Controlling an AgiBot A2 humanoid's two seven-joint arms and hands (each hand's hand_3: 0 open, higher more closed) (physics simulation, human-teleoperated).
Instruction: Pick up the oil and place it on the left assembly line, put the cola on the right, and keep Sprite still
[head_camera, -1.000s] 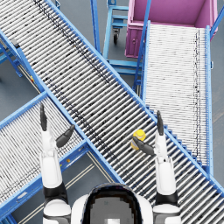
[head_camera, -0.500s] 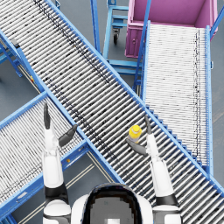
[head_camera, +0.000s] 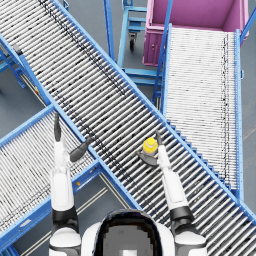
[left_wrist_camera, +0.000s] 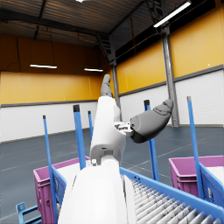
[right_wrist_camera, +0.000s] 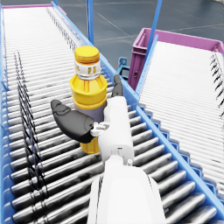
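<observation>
Head view: oil bottle (head_camera: 150, 145) stands upright on the middle roller conveyor (head_camera: 100, 100), the right hand (head_camera: 152, 156) set about its lower part; the left hand (head_camera: 65, 146) hangs by the left assembly line (head_camera: 27, 172). Left wrist view: that left hand (left_wrist_camera: 133, 120) open in air, holding nothing. Right wrist view: right hand (right_wrist_camera: 94, 122) brackets the oil bottle (right_wrist_camera: 89, 85), thumb one side, finger the other; whether they press it I cannot tell. Step judged: grasping the oil bottle; next needs a firm close, then lift and carry leftward
</observation>
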